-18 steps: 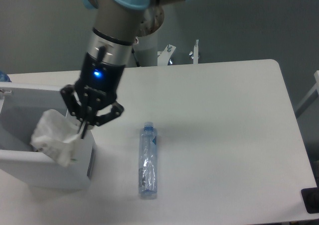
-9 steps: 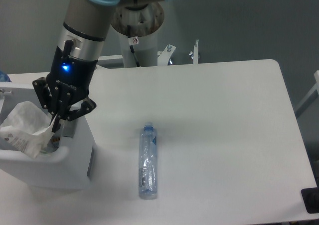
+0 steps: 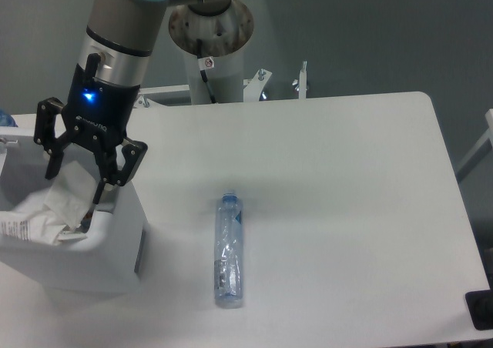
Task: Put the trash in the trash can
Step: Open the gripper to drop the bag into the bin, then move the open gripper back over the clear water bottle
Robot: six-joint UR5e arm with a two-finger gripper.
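The crushed clear blue-tinted bottle (image 3: 229, 251) lies lengthwise on the white table (image 3: 331, 179), cap end away from the camera. The white trash can (image 3: 92, 252) stands at the table's left edge, with a grey panel on its right side. The crumpled whitish wrapper (image 3: 48, 205) lies inside the can, partly above the rim. My gripper (image 3: 82, 177) hangs over the can with its fingers spread open, just above the wrapper and not gripping it.
The arm's white base column (image 3: 210, 59) stands behind the table's far edge, with metal brackets (image 3: 300, 80) beside it. A dark object (image 3: 481, 309) sits at the lower right corner. A blue object (image 3: 5, 118) shows at the far left.
My gripper carried the wrapper left over the can, then opened. The wrapper dropped from the fingers into the can. The bottle has not moved.
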